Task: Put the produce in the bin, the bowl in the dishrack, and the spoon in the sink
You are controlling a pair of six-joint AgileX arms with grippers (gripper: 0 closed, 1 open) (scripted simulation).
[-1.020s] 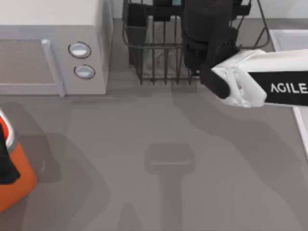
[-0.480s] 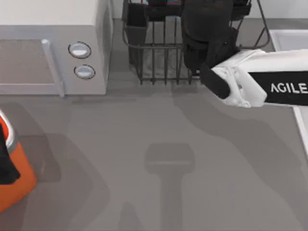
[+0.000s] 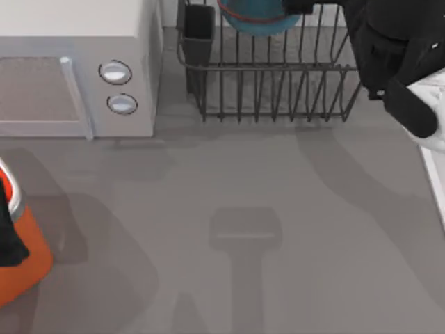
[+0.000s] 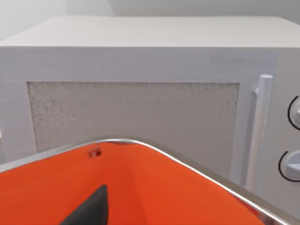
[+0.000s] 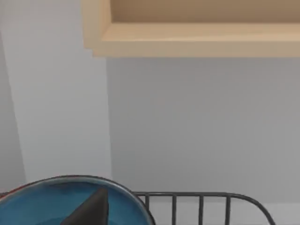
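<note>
Your teal-blue bowl (image 3: 256, 19), reddish rim showing, sits in the dishrack (image 3: 278, 83). Right gripper (image 5: 89, 208) hovers above it; I can't tell its opening.

No readable text, labels, brands or numbers anywhere. The white box-shaped microwave (image 3: 76, 69) has two round knobs (image 3: 115, 72) with no markings legible; the orange metal-rimmed bin (image 4: 140, 187) carries no lettering either.
</note>
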